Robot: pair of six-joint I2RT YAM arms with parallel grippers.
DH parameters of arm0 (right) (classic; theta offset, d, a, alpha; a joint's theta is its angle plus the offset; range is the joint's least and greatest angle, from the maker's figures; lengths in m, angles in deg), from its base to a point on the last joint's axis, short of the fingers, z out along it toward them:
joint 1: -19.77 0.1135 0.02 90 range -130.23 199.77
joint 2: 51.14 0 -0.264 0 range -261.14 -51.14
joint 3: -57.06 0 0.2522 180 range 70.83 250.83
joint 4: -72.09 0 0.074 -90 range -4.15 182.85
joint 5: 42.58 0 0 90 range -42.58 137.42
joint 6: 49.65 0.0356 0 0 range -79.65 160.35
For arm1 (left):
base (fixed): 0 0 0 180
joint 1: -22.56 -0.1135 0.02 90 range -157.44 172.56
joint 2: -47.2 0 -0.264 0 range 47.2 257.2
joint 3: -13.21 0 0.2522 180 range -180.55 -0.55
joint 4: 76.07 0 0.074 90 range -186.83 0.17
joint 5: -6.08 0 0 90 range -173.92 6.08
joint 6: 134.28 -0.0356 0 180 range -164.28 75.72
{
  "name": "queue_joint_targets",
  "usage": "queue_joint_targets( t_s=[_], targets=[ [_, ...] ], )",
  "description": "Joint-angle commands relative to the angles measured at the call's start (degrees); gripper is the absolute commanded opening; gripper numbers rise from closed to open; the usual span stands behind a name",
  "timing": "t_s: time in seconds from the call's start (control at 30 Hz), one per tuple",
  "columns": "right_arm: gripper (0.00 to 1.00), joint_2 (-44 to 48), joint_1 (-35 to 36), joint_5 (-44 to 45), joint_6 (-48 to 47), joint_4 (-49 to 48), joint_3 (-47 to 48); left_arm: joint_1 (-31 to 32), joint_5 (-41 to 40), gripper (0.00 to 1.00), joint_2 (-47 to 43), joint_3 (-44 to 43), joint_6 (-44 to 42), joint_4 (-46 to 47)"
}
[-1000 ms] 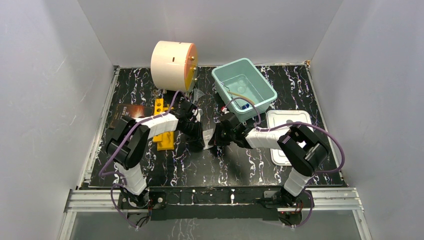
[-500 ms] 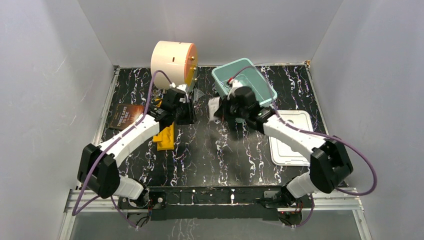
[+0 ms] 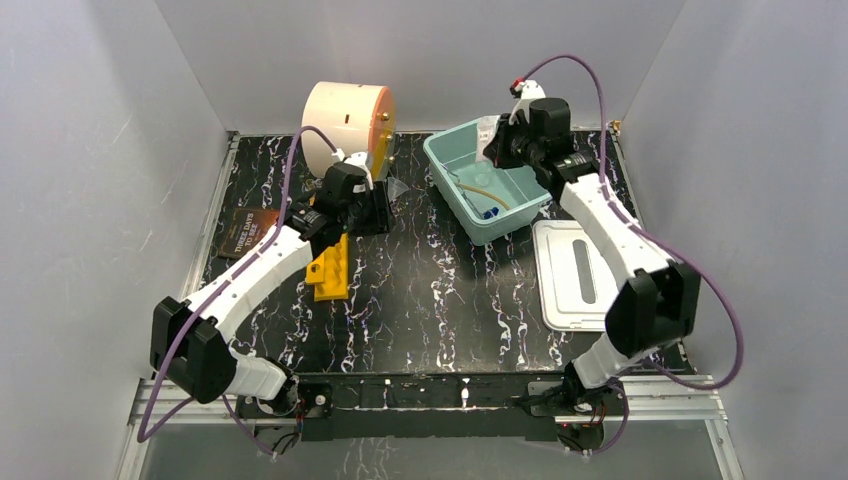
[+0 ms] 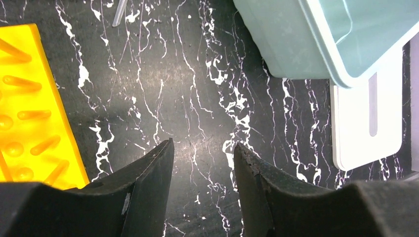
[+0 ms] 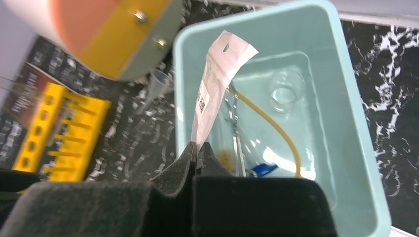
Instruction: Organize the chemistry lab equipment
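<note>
My right gripper (image 5: 197, 146) is shut on the lower edge of a clear plastic packet (image 5: 217, 79) with a white header, held above the teal bin (image 5: 356, 123). Inside the bin lie a small glass dish (image 5: 285, 91), a tan rubber loop (image 5: 276, 131) and a blue-tipped tool (image 5: 264, 169). My left gripper (image 4: 203, 144) is open and empty over bare black marble, just right of the yellow tube rack (image 4: 29, 123). In the top view the left gripper (image 3: 375, 210) sits between the rack (image 3: 330, 265) and the bin (image 3: 437, 165). A clear funnel (image 3: 398, 188) lies by the drum.
The large cream drum (image 3: 345, 118) with the orange face stands at the back left. A white lid (image 3: 575, 275) lies flat at the right, below the bin. A dark book (image 3: 250, 232) lies left of the rack. The clear funnel's stem rests beyond the left fingers.
The right arm has swung from the table's middle up and back over the bin, carrying the packet. The left arm has stretched toward the drum and its jaws have opened.
</note>
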Motion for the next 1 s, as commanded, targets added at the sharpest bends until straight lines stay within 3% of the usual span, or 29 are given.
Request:
queue_joint_targets(
  t_s=[0.0,0.37,0.6,0.67,0.73,0.8,0.97],
  targets=[
    [0.0,-7.7,-1.3,-3.0,-8.6,8.5,6.5,-0.1,-1.3,0.48,-1.4,-3.1,-1.6,-1.0],
    [0.0,-26.2,-1.3,-9.0,-12.8,17.0,16.2,-0.1,1.4,0.49,1.1,-4.9,-4.5,-2.3],
    [0.0,-33.3,-1.2,-14.2,-15.8,21.7,23.3,-0.1,0.6,0.49,2.3,-5.7,-5.3,-2.6],
    [0.08,-34.3,-1.2,-13.2,-15.4,22.3,24.9,-0.1,0.3,0.49,2.5,-5.9,-5.3,-2.8],
    [0.26,-34.7,-1.2,-10.8,-14.5,23.2,26.3,-0.1,-0.5,0.49,2.5,-6.1,-5.3,-3.0],
    [0.37,-34.1,-1.2,-8.7,-12.7,23.2,27.2,-0.1,-1.3,0.49,2.4,-6.5,-5.3,-3.2],
    [0.46,-31.0,-1.1,-2.7,-10.6,22.6,27.9,-0.1,-3.9,0.49,1.5,-7.2,-5.2,-3.2]
  ],
)
